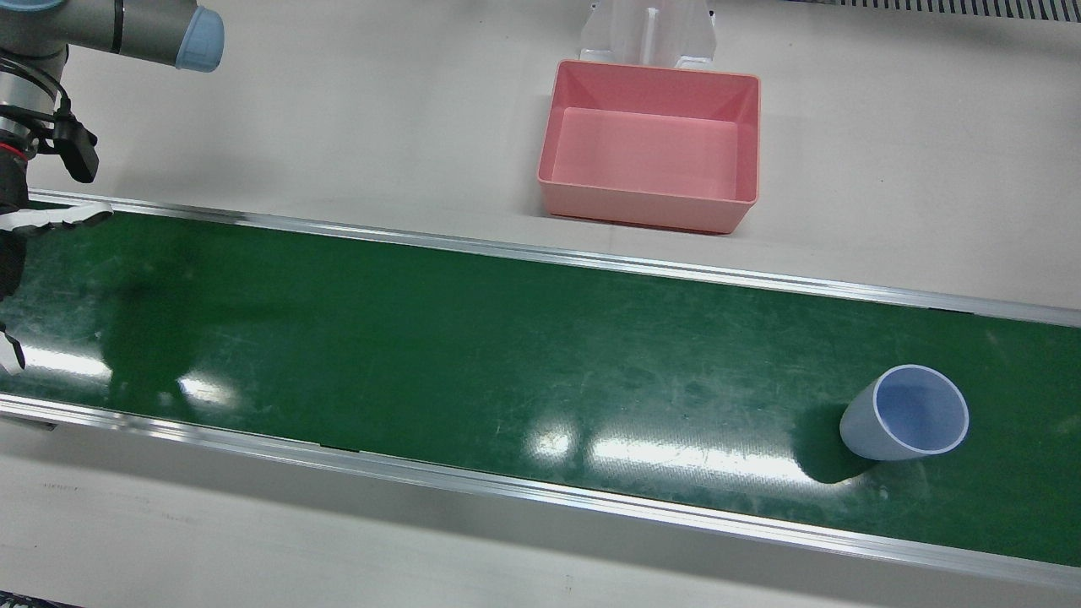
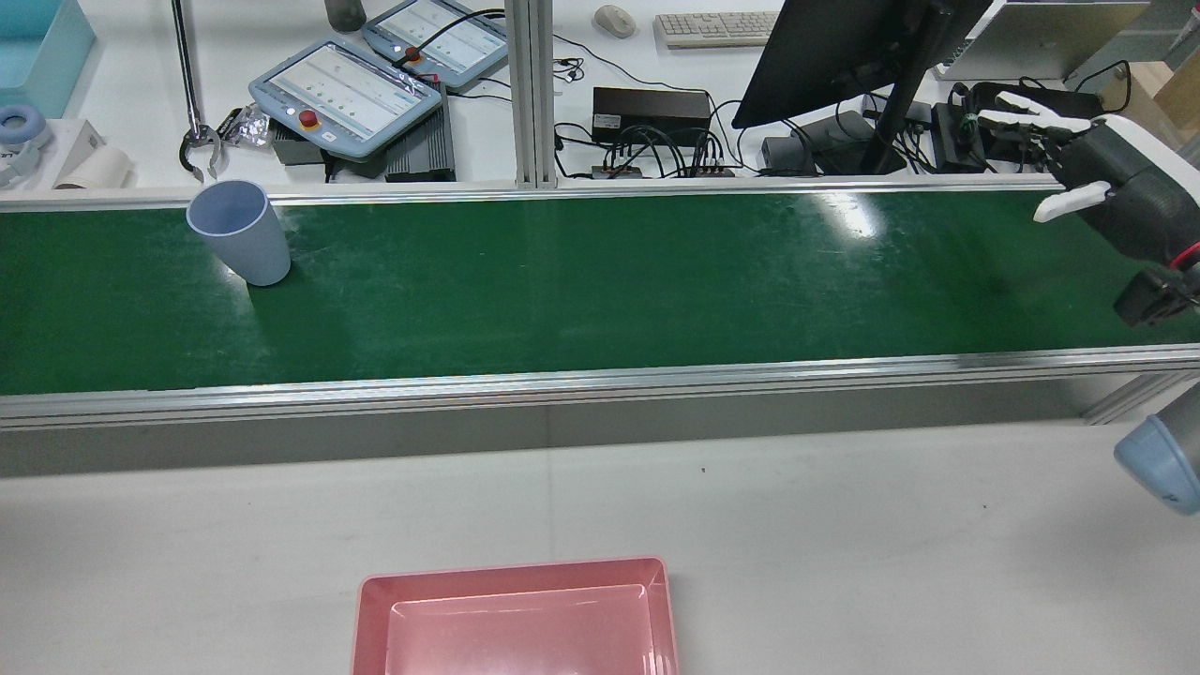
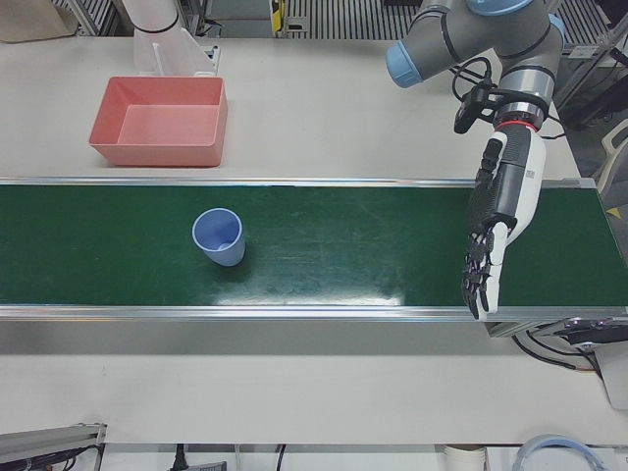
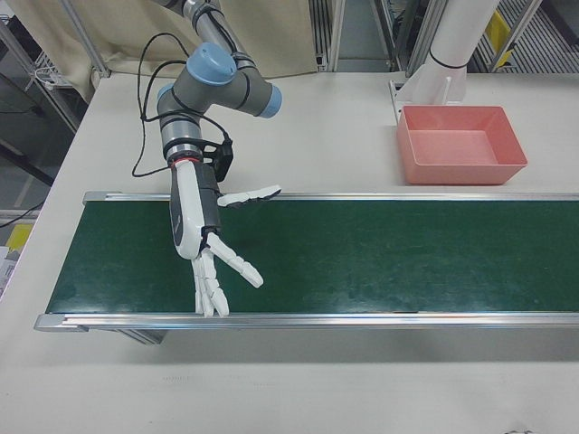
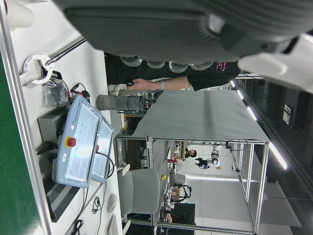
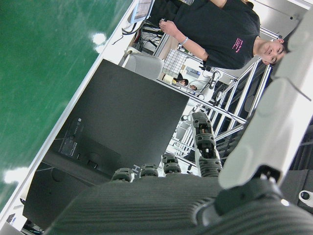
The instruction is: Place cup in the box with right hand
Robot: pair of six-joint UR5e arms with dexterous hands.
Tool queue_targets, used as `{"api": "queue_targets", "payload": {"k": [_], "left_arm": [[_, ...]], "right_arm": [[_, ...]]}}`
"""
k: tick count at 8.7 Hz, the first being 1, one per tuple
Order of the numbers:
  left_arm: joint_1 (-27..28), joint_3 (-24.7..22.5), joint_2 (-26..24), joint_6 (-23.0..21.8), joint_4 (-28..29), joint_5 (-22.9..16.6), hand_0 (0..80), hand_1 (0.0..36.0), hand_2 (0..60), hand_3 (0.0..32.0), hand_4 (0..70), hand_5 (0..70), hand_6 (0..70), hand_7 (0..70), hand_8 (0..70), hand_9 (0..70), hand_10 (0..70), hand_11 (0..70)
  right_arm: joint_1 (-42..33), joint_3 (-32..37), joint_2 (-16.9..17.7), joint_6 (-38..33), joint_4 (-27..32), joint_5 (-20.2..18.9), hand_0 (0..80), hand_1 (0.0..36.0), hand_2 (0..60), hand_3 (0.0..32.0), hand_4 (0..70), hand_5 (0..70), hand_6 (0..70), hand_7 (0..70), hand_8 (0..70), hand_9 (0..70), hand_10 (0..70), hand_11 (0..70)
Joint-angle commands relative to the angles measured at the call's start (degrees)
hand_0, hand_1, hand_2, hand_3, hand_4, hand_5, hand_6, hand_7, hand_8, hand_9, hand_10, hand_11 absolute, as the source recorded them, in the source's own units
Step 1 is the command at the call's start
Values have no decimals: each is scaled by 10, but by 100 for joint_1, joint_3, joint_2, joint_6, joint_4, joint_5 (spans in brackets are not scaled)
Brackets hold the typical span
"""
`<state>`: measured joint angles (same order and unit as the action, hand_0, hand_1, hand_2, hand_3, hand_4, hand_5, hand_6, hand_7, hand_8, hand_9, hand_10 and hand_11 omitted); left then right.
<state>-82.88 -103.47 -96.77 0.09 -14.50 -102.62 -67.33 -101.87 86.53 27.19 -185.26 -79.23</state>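
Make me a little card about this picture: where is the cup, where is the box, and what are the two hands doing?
cup: light blue, standing upright on the belt, nothing touching it
belt: green, with only the cup on it
box: pink, empty, on the white table beside the belt
right hand: open, fingers spread, above the belt's other end, far from the cup
left hand: open, holding nothing, above the belt, apart from the cup
job so far: cup not yet picked up

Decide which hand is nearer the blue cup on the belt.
Left. The left hand hovers over the belt end on the cup side; the right hand is over the opposite end.
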Motion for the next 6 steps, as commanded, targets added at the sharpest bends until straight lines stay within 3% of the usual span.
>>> {"api": "queue_targets", "payload": {"k": [1, 2, 4, 5, 6], "left_arm": [[-8, 11, 0, 0, 0, 5, 0, 0, 0, 0, 0, 0, 0, 0, 0, 0, 0, 0], [-8, 12, 0, 0, 8, -4, 0, 0, 0, 0, 0, 0, 0, 0, 0, 0, 0, 0], [-8, -15, 26, 0, 8, -4, 0, 0, 0, 0, 0, 0, 0, 0, 0, 0, 0, 0], [-8, -6, 26, 0, 8, -4, 0, 0, 0, 0, 0, 0, 0, 0, 0, 0, 0, 0], [-8, 3, 26, 0, 17, -4, 0, 0, 0, 0, 0, 0, 0, 0, 0, 0, 0, 0]], "right_arm": [[-209, 185, -329, -30, -27, 12, 412, 44, 35, 2, 118, 21, 29, 127, 6, 46, 14, 30], [-263, 185, -408, -39, -80, 39, 382, 43, 70, 0, 147, 16, 33, 148, 4, 47, 15, 29], [-508, 115, -348, -170, -317, 22, 361, 37, 79, 0, 155, 13, 32, 149, 1, 44, 13, 25], [-666, 71, -322, -179, -326, -22, 325, 56, 151, 0, 134, 13, 32, 150, 0, 41, 11, 22], [-746, 62, -191, -179, -309, -40, 380, 27, 38, 0, 170, 13, 32, 148, 0, 42, 12, 24]]}}
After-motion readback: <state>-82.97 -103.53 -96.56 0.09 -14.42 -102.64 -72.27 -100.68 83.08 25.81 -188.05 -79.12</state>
